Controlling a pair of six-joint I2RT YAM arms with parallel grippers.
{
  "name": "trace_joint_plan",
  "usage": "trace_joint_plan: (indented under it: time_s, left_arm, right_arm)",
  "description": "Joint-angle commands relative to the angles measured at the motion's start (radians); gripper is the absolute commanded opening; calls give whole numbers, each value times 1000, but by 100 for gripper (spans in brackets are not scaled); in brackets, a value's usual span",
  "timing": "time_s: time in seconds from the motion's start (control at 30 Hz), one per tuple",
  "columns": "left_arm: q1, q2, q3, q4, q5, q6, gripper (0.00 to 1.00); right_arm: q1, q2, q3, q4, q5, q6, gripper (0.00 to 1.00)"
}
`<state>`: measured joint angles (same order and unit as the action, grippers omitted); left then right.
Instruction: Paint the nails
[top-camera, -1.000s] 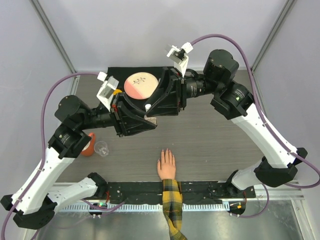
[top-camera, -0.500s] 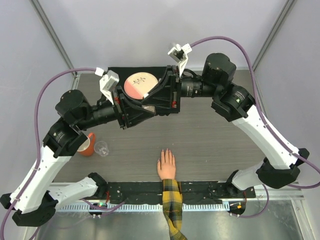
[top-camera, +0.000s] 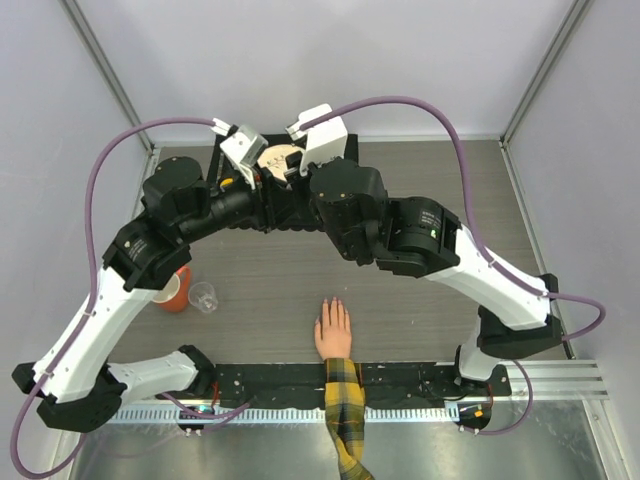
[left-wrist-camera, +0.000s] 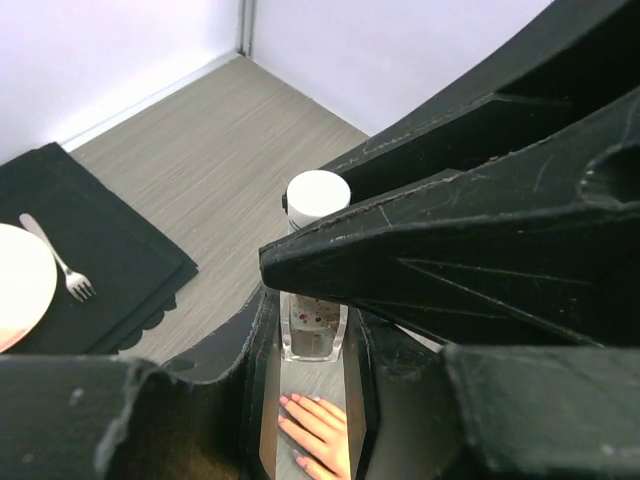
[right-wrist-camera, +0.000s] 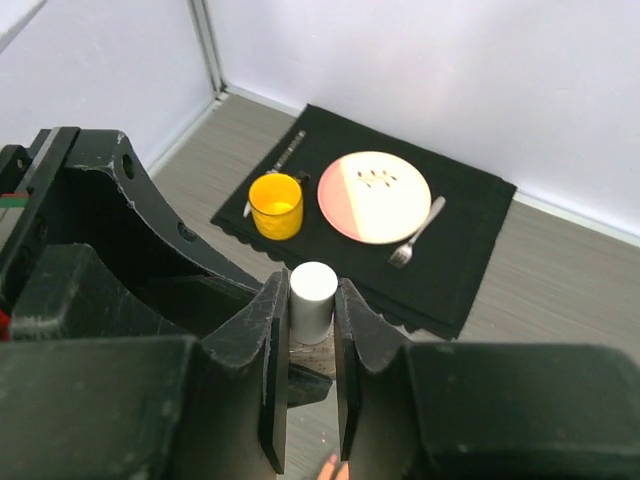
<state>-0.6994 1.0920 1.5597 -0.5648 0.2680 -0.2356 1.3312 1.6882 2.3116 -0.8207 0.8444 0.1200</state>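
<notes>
Nails (top-camera: 333, 303): well nearward of both end effectors, hand (top-camera: 333, 332) pointing away; my left end effector (left-wrist-camera: 312, 340) clamps bottle (left-wrist-camera: 313, 318), right end effector (right-wrist-camera: 312, 305) its cap (left-wrist-camera: 317, 197).

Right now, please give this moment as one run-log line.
left gripper: shut on bottle | right gripper: shut on white cap | hand: flat on table | nails: not reached

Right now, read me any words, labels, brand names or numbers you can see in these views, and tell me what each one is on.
No text can be read in any view.
The plate: small dark marks at its middle, too small to read; they may be only a pattern.
The bottle: clear, with no label showing.
</notes>
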Motion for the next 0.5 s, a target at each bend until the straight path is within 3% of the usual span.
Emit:
trace_joint_plan:
  time_s: [0.0,0.1,0.2,0.3,0.33,0.43,0.47]
  left_arm:
    - [17,-7,-26,137,-78,19,0]
    - [17,-53,-69,128,-24,21,0]
    - [17,-108,-119,121,37,18,0]
    - [17,-142,-161,118,126,-4,0]
    - [17,-162,-177,117,155,-11,0]
    - [17,-199,-200,131,194,-47,0]
    - [17,-204,-202,137,229,-63,0]
  right_arm:
    - [54,-16,-34,-69,-85,12,14]
    - [30,-41,-21,-67,-161,6,28]
    - [-30,-91,-17,-52,-342,21,33]
    - [-114,-165,-56,-6,-597,21,59]
    - [-139,-186,-72,6,-664,18,78]
    - [-278,-248,-130,51,-951,55,93]
    - [-312,-266,-150,58,-1078,62,94]
